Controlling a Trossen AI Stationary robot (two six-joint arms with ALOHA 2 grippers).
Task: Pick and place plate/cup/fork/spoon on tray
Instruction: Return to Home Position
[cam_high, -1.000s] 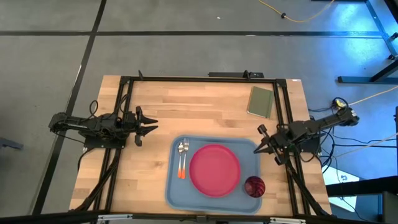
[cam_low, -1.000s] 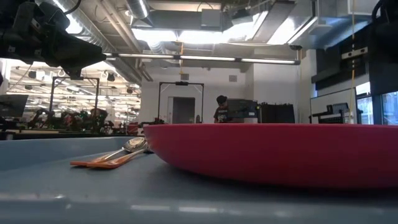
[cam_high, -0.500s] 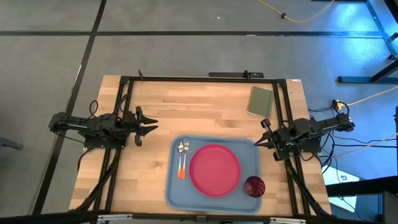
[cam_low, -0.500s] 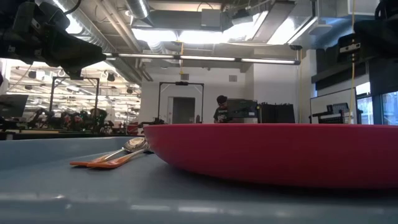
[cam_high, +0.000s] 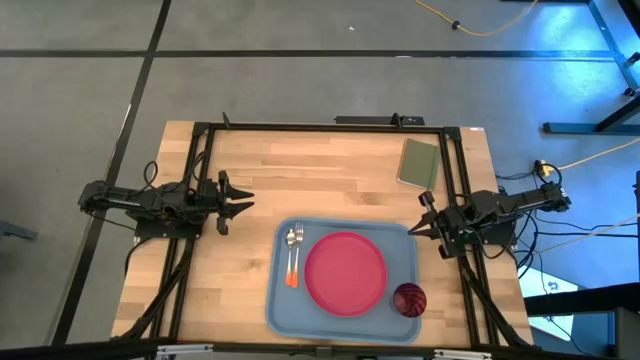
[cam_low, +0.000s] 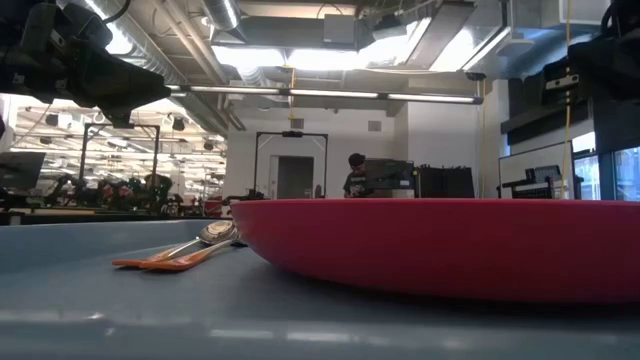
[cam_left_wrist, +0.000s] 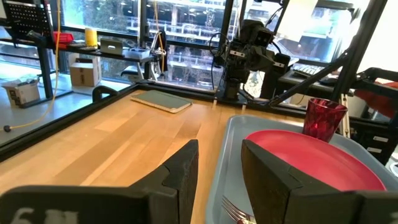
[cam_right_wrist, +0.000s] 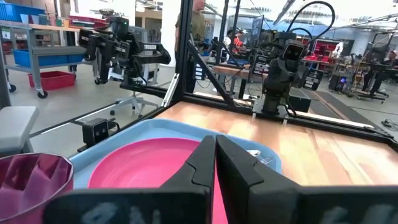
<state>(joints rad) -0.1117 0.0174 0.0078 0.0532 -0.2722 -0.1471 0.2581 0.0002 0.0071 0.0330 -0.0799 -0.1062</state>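
Apparently complete: all four items lie on the tray (cam_high: 342, 318), which sits at the near middle of the table (cam_high: 300, 170).

Placement, high view:
- plate (cam_high: 345, 273): centre of tray, flat.
- cup (cam_high: 409, 299): tray's near right corner, just beside the plate's rim, upright.
- fork (cam_high: 297, 262) and spoon (cam_high: 289, 256): side by side at the tray's left end, heads toward the far edge, orange handles toward the near edge. Touching or merely close, cannot tell.

Hands:
- left hand (cam_high: 243, 204): off the tray, over bare wood to its left, fingers partly open, holding nothing.
- right hand (cam_high: 415, 235): just off the tray's far right corner, fingers pressed together, nothing between them.

Judgement: nothing left to pick. Neither hand carries anything and both stand clear of the tray, so all that could remain is parking the arms.

Count:
- tray 1
- plate 1
- cup 1
- fork 1
- spoon 1
- olive-green pad (cam_high: 419, 163) 1, far right of the table, well apart from the tray.
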